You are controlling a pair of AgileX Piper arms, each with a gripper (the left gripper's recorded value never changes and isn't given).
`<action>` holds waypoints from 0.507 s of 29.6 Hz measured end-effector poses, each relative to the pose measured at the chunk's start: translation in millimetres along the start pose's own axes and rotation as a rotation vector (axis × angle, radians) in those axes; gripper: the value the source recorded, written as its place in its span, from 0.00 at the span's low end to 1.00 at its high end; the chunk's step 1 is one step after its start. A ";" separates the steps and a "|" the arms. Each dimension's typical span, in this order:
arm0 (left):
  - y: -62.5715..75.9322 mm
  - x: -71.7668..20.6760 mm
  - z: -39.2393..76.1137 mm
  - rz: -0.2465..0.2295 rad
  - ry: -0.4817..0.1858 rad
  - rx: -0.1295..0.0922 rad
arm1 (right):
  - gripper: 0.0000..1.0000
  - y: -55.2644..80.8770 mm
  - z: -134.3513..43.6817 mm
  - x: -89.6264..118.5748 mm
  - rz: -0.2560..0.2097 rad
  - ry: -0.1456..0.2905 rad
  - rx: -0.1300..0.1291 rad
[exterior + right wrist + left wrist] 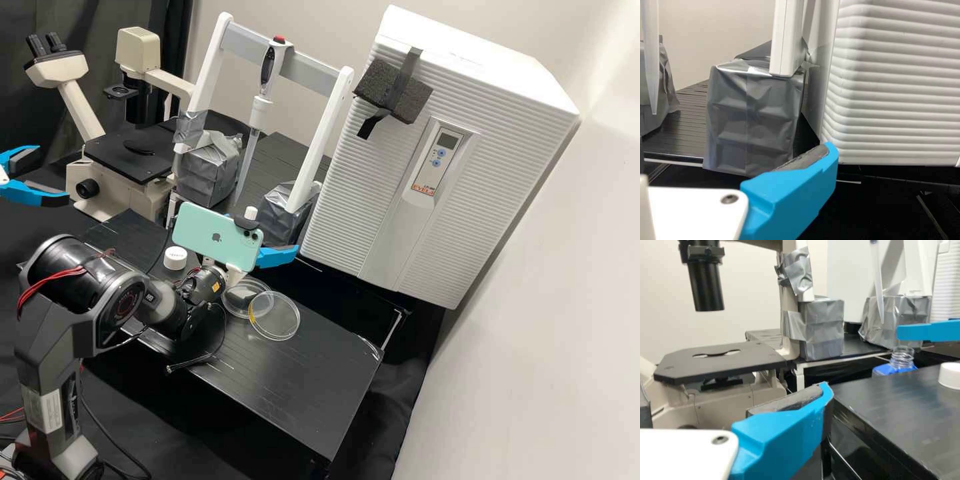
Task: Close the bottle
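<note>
The left gripper [40, 175] holds its jaws wide apart. The right gripper [892, 351] has its jaws apart too. The uncapped bottle [902, 359] stands close beside one of its fingers [887, 370]. The white cap [950, 375] lies near, outside the jaws.

Microscope [113, 167], pipette [260, 107], petri dishes [275, 315], white ribbed cabinet [453, 167]

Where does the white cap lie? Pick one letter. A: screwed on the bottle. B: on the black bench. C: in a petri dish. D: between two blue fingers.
B: the white cap sits by itself on the black bench, apart from the petri dishes.
</note>
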 end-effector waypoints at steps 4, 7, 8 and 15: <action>-1.8 -10.1 0.2 -0.005 0.009 -0.006 | 1.00 0.0 0.0 0.0 0.000 0.000 0.000; -4.5 -16.0 0.4 -0.012 0.020 -0.010 | 1.00 0.0 0.0 0.0 0.000 0.000 0.000; -5.3 -17.5 0.5 -0.016 0.021 -0.010 | 1.00 0.0 0.0 0.0 0.000 0.000 0.000; -3.4 -21.7 -2.1 -0.004 0.037 -0.012 | 1.00 0.0 0.0 0.0 0.000 0.000 0.000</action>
